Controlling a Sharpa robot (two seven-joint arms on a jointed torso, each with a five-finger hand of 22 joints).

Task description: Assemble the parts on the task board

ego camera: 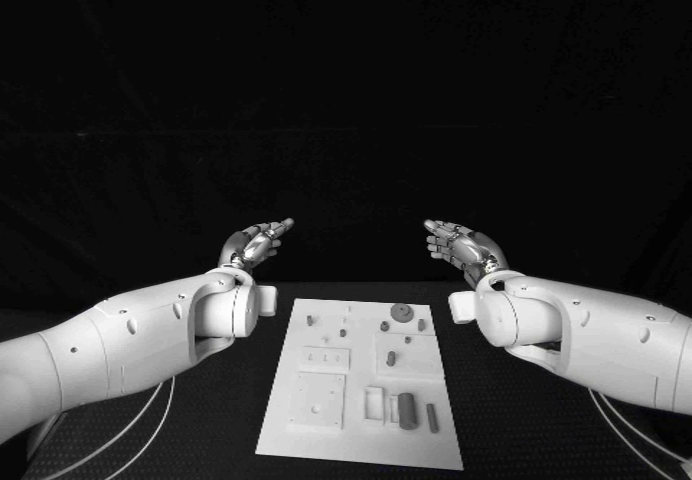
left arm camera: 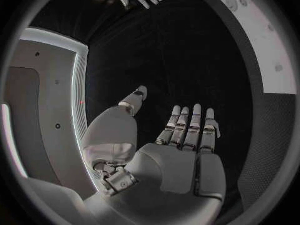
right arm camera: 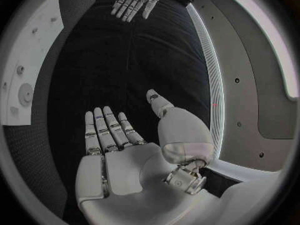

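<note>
The white task board [ego camera: 361, 390] lies flat in the middle of the black table, between my two arms. On it sit small grey parts: a round disc [ego camera: 402, 314] at the far end, and two upright-lying cylinders [ego camera: 408, 410] near the front. My left hand [ego camera: 254, 244] is raised above the table beyond the board's far left corner, palm facing me, fingers apart, holding nothing. My right hand [ego camera: 463, 246] mirrors it beyond the far right corner, also empty. The left wrist view shows the left palm [left arm camera: 178, 155] bare and the board [left arm camera: 265, 40]; the right wrist view shows the right palm [right arm camera: 122, 155] bare and the board [right arm camera: 28, 65].
Black cloth covers the table [ego camera: 346, 200] on all sides of the board. Thin white cables [ego camera: 137, 430] loop by the left arm near the front edge, and more cables [ego camera: 635, 440] lie by the right arm.
</note>
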